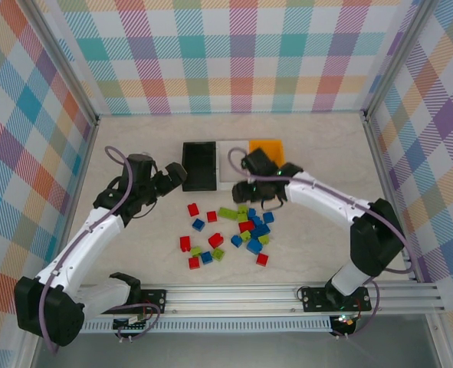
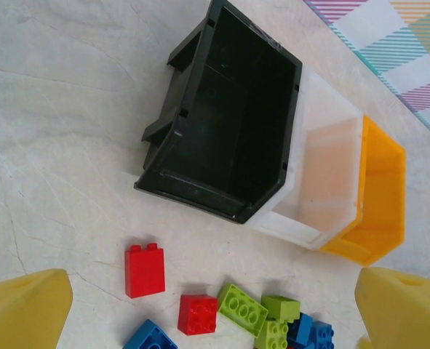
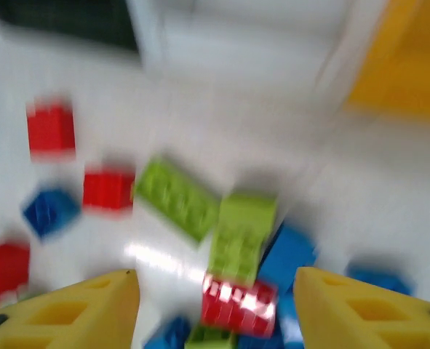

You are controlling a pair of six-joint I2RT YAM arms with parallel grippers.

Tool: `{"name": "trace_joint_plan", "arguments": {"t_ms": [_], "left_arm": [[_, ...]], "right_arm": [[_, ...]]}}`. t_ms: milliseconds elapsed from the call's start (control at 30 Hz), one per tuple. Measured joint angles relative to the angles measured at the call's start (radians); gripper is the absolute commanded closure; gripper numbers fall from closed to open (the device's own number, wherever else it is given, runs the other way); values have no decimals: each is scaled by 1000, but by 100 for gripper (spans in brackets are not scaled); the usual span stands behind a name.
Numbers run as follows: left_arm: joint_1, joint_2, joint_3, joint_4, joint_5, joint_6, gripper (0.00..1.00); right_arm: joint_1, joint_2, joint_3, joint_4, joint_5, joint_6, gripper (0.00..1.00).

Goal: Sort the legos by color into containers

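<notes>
Worktop: You have a pale worktop (image 1: 310,253) with three bins at the far side and loose legos nearer the arms.
Bins: The black bin (image 2: 167,138), white bin (image 2: 324,167) and orange bin (image 2: 382,189) stand in a row, side touching side. Black is on the left, white in the middle and orange on the right.
Legos: The red, blue and lime green legos (image 1: 245,226) lie scattered on the worktop just in front of the bins, thickest below the white bin.
Legos and left gripper: In your left wrist view, an upright red brick (image 2: 145,270), a square red brick (image 2: 198,314) and a flat lime brick (image 2: 242,309) lie between the two yellow fingers and beneath them. None touches either finger. The black bin is just beyond.
Left gripper: Your left gripper (image 2: 215,280) is spread wide and released, holding nothing. From above it sits near the black bin's near left corner.
Legos and right gripper: Your right wrist view is blurred. A red brick (image 3: 240,305) and a lime brick (image 3: 240,233) lie on the pile below the gap between the fingers.
Right gripper: Your right gripper (image 3: 215,273) has its fingers parted. The gap is wider than the red brick, and neither finger touches any brick you can make out.
</notes>
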Motion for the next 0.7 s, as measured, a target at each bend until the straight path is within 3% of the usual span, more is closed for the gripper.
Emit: {"name": "trace_joint_plan", "arguments": {"t_ms": [200,367,700], "left_arm": [[-3,-40,-28,-21,5,0,0],[-3,-64,-50,-39,5,-5,0],[-8,-70,-51,-63,5,-4,0]], "right_arm": [[164,-114,-262,-67,4,77,29],[217,-233,-333,-148,40,140,28],[271,-87,-379,-85,43,179,31]]}}
